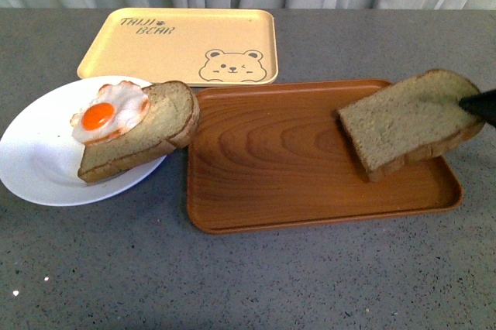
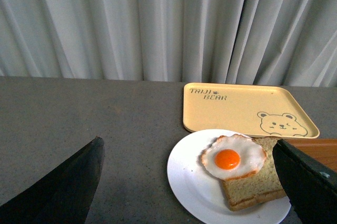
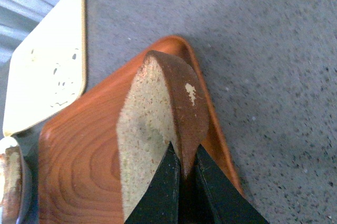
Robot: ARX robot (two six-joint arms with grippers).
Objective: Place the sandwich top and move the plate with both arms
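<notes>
The sandwich top (image 1: 407, 119), a plain tan bread slice, hangs tilted over the right end of the brown wood-grain tray (image 1: 271, 159). My right gripper (image 3: 184, 156) is shut on its crust edge (image 3: 179, 103); only its dark tip (image 1: 479, 102) shows in the front view. The white plate (image 1: 39, 159) sits at the left, holding a bread slice (image 1: 151, 132) with a fried egg (image 1: 108, 111). My left gripper (image 2: 189, 182) is open above the table, with the plate (image 2: 189, 182) and the egg (image 2: 231, 156) seen between its fingers (image 2: 308, 179).
A pale yellow bear-print tray (image 1: 182, 43) lies at the back, behind the plate and the wood-grain tray. Grey curtains (image 2: 158, 24) hang behind the grey table (image 1: 248, 276).
</notes>
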